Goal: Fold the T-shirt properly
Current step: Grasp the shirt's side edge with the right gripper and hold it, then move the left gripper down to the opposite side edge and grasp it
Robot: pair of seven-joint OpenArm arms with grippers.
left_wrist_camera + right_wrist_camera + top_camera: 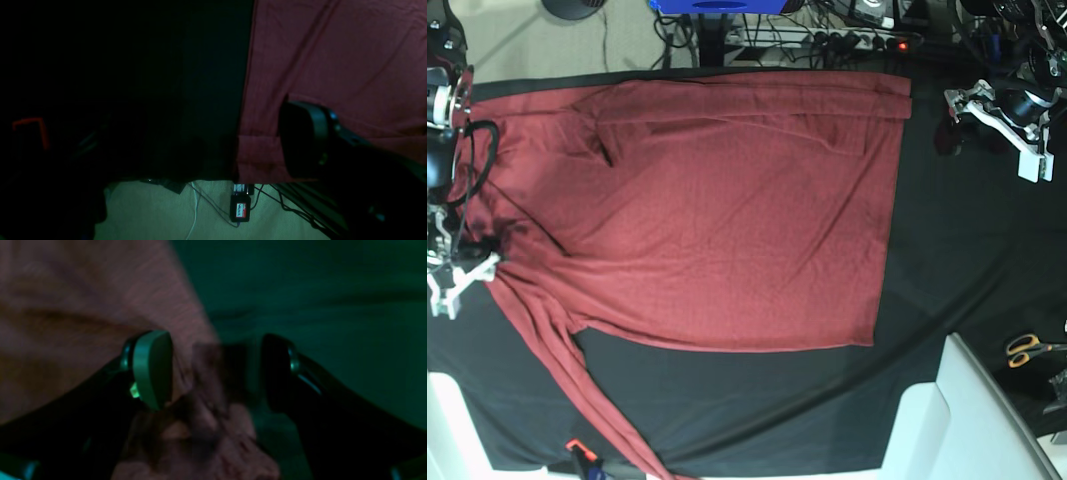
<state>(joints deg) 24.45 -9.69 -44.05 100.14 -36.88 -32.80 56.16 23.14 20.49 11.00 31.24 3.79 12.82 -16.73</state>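
Scissors (1027,348) only in base view; both hands wide open, T-shirt (727,210) unheld.

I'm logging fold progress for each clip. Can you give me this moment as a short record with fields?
garment: T-shirt, partly folded, far side turned in
surface: black cloth
sleeve: one trails toward the table's near edge
left gripper: open, beside the hem corner
right gripper: open, jaws astride bunched red fabric
clutter: scissors on the cloth
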